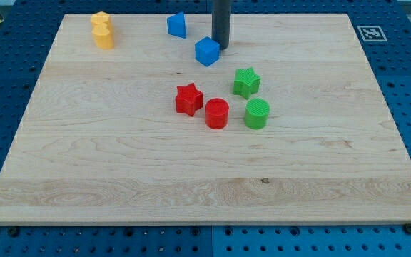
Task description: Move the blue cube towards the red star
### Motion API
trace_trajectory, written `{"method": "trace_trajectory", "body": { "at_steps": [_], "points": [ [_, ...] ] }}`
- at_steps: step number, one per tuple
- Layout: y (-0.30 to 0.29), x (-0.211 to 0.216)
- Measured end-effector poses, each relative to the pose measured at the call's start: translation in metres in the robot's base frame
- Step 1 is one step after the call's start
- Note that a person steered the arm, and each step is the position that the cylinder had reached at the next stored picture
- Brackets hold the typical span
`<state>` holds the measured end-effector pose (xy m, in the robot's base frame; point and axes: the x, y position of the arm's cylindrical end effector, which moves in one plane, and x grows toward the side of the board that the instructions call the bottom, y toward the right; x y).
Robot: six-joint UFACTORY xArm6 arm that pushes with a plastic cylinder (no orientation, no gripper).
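Pale wood formed the board (120, 164), and near the view's top the small blue cube (207, 51) sat with my tip (221, 47), the bare lower end of the straight dark rod, touching or all but touching its upper right side and grasping nothing. The red star-shaped block (188, 98) lay below the cube, slightly to the view's left, apart from it, with a red cylinder (217, 113) just beside the star. A green star (247, 82), a green cylinder (257, 113), a blue wedge-like block (177, 25) and a yellow block (102, 31) stood elsewhere.
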<state>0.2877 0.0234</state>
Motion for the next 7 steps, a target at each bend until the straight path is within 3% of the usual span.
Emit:
{"method": "trace_trajectory", "body": {
  "at_steps": [5,7],
  "points": [
    [-0.032,-0.014],
    [-0.032,0.029]
  ]
}}
